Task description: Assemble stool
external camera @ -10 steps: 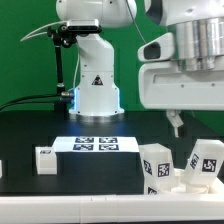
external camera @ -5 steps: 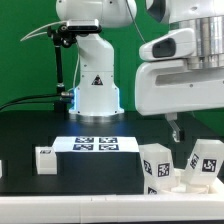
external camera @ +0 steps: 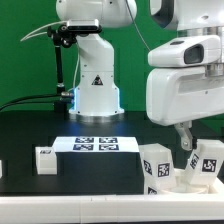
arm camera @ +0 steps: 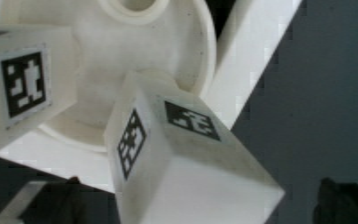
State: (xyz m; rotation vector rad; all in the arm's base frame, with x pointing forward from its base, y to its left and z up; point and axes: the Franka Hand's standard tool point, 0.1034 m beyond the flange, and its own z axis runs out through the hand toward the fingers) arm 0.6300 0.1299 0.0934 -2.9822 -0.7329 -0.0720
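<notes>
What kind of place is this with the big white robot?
Most likely a robot lab or test room. A white robot arm stands at a black table in front of a green backdrop. The marker board and the small white stool legs carry black-and-white square tags.

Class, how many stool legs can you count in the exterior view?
3: one leg beside the marker board on the exterior view's left, two legs by the seat disc on its right. Others may be hidden.

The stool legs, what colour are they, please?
Legs white, with black-and-white tags; wrist view shows best.
</notes>
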